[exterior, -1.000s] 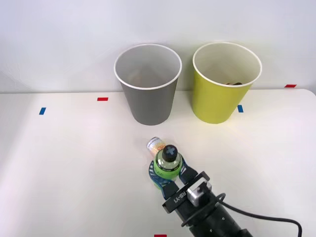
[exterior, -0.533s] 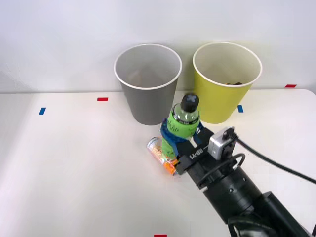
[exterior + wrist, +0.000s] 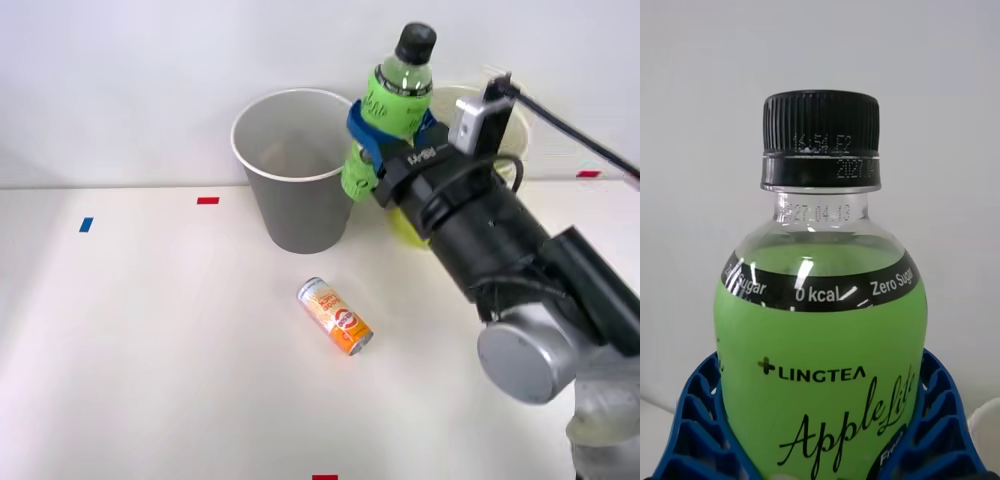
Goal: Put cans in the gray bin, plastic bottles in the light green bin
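Note:
My right gripper (image 3: 385,135) is shut on a plastic bottle (image 3: 392,105) with green liquid, a bright green label and a black cap. It holds the bottle upright, high above the table, between the gray bin (image 3: 298,170) and the light green bin (image 3: 500,110), whose body my arm mostly hides. In the right wrist view the bottle (image 3: 822,352) stands between the blue ribbed fingers (image 3: 692,431). The orange and cream can (image 3: 334,316) lies on its side on the white table, in front of the gray bin.
Both bins stand at the back of the white table (image 3: 150,340) against a white wall. Small red (image 3: 207,200) and blue (image 3: 86,224) tape marks dot the tabletop. Open surface lies left of and in front of the can.
The gripper has lifted the green bottle from the table beside the can, up and back to bin-rim height near the light green bin. The can has stayed on the table.

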Motion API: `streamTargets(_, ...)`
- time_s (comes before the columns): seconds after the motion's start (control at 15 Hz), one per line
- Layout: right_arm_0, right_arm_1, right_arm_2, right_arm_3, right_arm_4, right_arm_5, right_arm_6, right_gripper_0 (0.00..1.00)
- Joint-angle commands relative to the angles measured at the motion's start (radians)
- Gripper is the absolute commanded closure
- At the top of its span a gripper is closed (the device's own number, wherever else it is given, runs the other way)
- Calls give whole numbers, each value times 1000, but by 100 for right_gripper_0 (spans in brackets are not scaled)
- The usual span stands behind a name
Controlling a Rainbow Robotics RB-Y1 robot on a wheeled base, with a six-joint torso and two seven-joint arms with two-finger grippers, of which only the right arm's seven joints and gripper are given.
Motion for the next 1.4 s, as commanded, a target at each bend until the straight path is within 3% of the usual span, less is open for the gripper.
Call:
streamTargets(0.07,-91,30,-109,2,-63,128,-11,100)
streamTargets(0.2,-145,38,-158,21,-86,181,-24,100)
streamTargets(0.67,-355,2,-209,334,-60,112,6,100)
streamTargets(1.4,-413,-47,-217,545,-14,58,26,100)
